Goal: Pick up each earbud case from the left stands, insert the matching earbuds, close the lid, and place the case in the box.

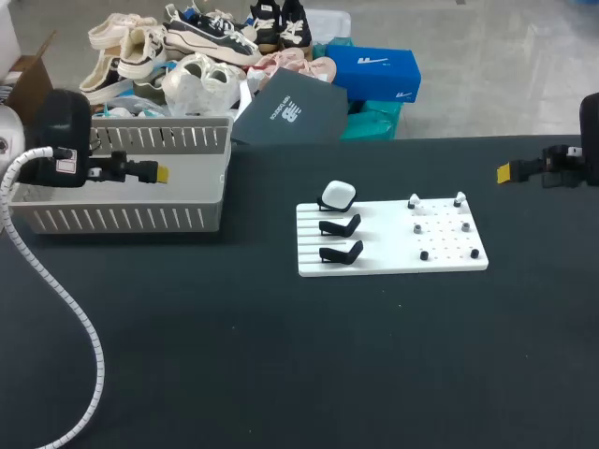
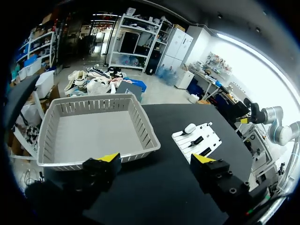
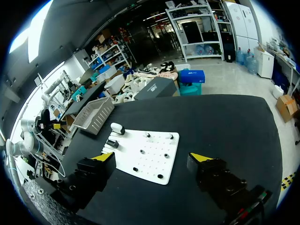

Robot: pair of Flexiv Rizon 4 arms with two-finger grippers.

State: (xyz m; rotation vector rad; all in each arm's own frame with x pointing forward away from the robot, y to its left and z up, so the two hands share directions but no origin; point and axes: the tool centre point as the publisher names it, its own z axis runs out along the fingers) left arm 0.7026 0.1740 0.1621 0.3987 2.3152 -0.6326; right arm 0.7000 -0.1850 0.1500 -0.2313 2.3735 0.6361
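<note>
Hovering above the grey box (image 1: pixel 122 220) at the left of the black table (image 1: pixel 281 355): the left gripper (image 1: pixel 161 173), fingers wide apart, nothing between them. Hanging at the table's far right edge: the right gripper (image 1: pixel 504 172), fingers likewise spread and bare, well apart from the white board (image 1: pixel 384 238). Sitting on the rearmost of 3 black stands along the board's left side: 1 white earbud case (image 1: pixel 338 195), closed as far as shows. Standing bare just in front: the other 2 stands (image 1: pixel 341 225). Dotted over the board's right half: 2 white earbuds (image 1: pixel 414 201) at the back, small dark pieces (image 1: pixel 424 254) nearer, too small to tell apart.
</note>
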